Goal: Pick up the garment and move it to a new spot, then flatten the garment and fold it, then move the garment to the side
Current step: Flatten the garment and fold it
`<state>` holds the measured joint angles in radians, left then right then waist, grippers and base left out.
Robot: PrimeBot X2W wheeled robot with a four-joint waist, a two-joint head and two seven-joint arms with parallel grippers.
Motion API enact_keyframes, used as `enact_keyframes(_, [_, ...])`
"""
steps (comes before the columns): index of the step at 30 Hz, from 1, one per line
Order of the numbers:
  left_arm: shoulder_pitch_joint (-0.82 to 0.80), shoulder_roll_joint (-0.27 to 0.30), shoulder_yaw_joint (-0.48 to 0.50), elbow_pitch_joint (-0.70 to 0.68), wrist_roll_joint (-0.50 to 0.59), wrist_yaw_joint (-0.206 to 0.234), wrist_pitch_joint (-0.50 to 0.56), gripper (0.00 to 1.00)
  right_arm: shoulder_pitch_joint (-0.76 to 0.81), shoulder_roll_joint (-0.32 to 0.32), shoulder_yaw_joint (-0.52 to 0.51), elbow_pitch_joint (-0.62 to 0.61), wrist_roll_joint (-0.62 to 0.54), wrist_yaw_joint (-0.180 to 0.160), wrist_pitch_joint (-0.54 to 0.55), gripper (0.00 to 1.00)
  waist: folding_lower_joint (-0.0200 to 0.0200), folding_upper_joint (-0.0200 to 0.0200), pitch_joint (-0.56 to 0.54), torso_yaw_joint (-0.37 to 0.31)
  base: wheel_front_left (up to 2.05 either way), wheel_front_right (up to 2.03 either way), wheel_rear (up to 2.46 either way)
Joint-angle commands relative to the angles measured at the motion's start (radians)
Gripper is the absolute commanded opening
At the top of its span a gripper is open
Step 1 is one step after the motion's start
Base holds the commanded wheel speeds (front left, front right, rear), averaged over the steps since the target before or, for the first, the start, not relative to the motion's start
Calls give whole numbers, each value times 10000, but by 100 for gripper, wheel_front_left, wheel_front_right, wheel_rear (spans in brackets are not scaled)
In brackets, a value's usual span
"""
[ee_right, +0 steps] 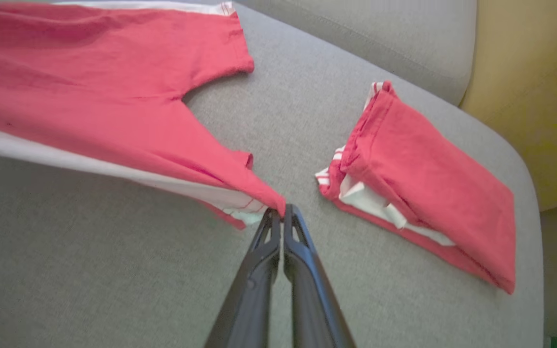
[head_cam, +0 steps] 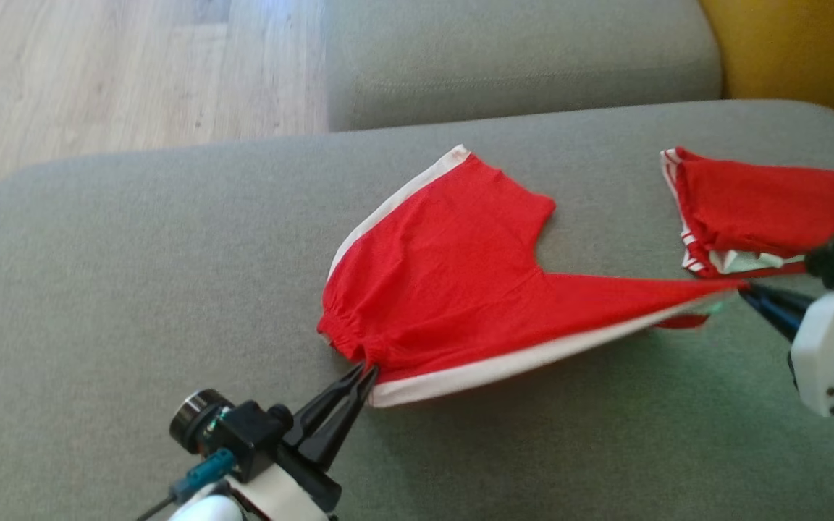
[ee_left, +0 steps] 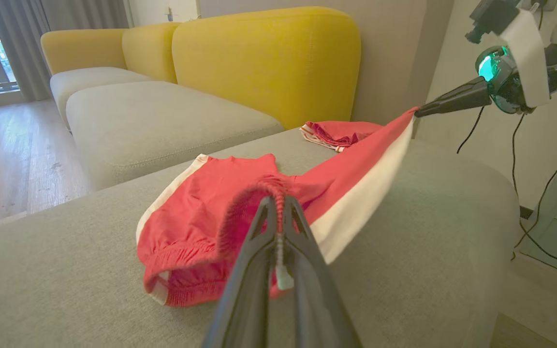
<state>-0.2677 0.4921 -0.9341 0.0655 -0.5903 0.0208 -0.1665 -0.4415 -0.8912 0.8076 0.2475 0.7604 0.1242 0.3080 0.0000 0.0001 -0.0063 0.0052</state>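
The red shorts (head_cam: 453, 289) are held stretched over the grey cushion (head_cam: 135, 289), the waistband pinched by the left gripper (head_cam: 369, 372), a leg hem by the right gripper (head_cam: 745, 286), near a folded garment (head_cam: 757, 210).

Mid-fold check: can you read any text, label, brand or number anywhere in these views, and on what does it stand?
No readable text in any view.
The red shorts: plain cloth and white side stripe, no print.
The folded red garment: white patch at its open edge, too blurred to tell whether it bears lettering.
The left gripper and right gripper: no legible markings.
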Motion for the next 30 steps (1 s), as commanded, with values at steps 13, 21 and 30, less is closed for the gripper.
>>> enact_keyframes(13, [-2266,-350,1050,815,-160,103,91,0,-2742,869,-1051,74,-2147,65,231,0,0,-1,2248,1453,0,0,0])
enact_keyframes(21, [-3505,-1194,996,2316,-106,-84,243,0,-5054,1207,-6,988,-2542,65,630,0,0,-1,3317,2379,0,0,0])
enact_keyframes(30, [-4839,-2508,786,4242,-38,-558,-149,0,-7098,1348,1708,2571,-2320,65,660,0,0,-1,4298,3246,0,0,0])
